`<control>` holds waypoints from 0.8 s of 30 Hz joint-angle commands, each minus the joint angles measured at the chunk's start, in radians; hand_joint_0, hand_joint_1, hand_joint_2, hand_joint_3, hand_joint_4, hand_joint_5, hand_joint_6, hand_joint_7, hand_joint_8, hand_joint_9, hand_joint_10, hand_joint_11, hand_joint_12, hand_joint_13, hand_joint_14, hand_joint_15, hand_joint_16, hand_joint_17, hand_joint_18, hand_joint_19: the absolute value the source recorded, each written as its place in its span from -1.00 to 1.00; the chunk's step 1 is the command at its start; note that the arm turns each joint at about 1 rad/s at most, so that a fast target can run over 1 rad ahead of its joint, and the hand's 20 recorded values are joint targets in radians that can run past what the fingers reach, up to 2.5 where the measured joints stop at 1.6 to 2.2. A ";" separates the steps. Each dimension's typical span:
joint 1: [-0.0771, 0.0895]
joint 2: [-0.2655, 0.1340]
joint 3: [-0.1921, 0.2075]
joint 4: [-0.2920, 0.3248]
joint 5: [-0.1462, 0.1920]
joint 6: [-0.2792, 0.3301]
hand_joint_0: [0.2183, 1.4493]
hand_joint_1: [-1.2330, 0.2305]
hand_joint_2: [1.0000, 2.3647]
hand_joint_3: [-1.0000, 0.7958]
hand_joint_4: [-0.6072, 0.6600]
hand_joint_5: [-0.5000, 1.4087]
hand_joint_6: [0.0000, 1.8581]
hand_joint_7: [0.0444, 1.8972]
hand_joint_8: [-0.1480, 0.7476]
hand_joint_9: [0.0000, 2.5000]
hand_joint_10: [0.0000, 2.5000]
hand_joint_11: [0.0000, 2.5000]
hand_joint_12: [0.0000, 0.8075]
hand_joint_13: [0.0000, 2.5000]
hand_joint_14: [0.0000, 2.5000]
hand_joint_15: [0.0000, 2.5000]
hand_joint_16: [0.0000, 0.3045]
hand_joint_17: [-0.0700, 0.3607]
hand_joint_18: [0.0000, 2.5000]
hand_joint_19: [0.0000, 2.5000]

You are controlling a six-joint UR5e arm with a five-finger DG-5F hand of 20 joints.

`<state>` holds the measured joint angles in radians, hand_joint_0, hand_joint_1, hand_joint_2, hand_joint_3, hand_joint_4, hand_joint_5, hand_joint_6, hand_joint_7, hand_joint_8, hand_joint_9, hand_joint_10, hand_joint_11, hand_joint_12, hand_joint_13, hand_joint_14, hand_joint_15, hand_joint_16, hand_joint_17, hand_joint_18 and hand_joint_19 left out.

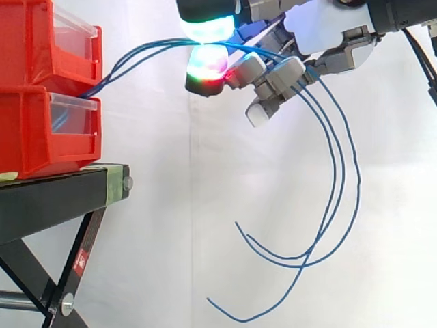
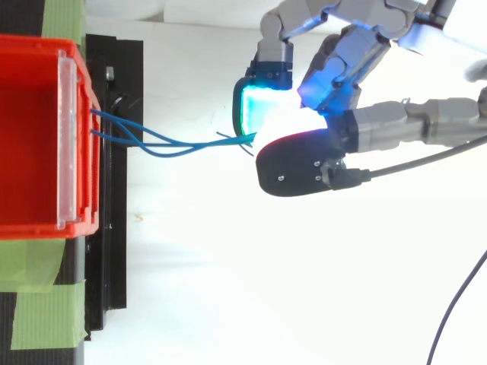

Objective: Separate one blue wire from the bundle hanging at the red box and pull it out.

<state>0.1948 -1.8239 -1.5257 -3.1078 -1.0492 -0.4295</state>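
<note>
A bundle of blue wires (image 1: 136, 55) leaves the gap between the two stacked red bins (image 1: 27, 130) and runs right and upward to my hand (image 1: 328, 31). The hand is shut on the wires: an upper glowing pad (image 1: 208, 27) and a lower green-red pad (image 1: 208, 68) pinch them about level with the upper bin. Past the fingers, three wire tails (image 1: 339, 184) hang down in long curves to the right. From above, the wires (image 2: 175, 144) cross from the bin's front to the hand (image 2: 358, 84), ending between a cyan-lit pad (image 2: 255, 110) and a dark fingertip (image 2: 297, 163).
The red bins sit on a black stand (image 1: 61, 191) at the left, with green tape (image 2: 38, 304) on its top. A white curtain forms the backdrop. Open air lies below and right of the hand, crossed only by the hanging tails.
</note>
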 commanded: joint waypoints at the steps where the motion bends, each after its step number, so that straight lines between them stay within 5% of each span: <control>1: 0.000 0.000 -0.001 0.000 0.000 0.000 -0.28 -0.43 -0.96 -0.12 0.28 -0.73 -0.04 0.26 0.03 -0.18 -1.00 0.37 -0.15 0.00 -0.77 0.31 -0.61 -0.05 -0.44 -0.40; 11: 0.000 0.000 0.001 0.000 0.000 0.000 -0.24 -0.43 -0.95 -0.04 0.30 -0.75 -0.04 0.27 0.02 -0.22 -0.99 0.36 -0.15 -0.02 -0.86 0.35 -0.60 -0.04 -0.46 -0.39; 24: 0.000 0.000 -0.001 -0.006 0.000 0.000 -0.20 -0.64 -0.96 -0.15 0.24 -0.78 -0.07 0.34 0.00 -0.36 -0.99 0.31 -0.12 -0.05 -1.00 0.39 -0.59 -0.03 -0.46 -0.42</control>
<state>0.1948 -1.8239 -1.5256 -3.1118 -1.0492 -0.4295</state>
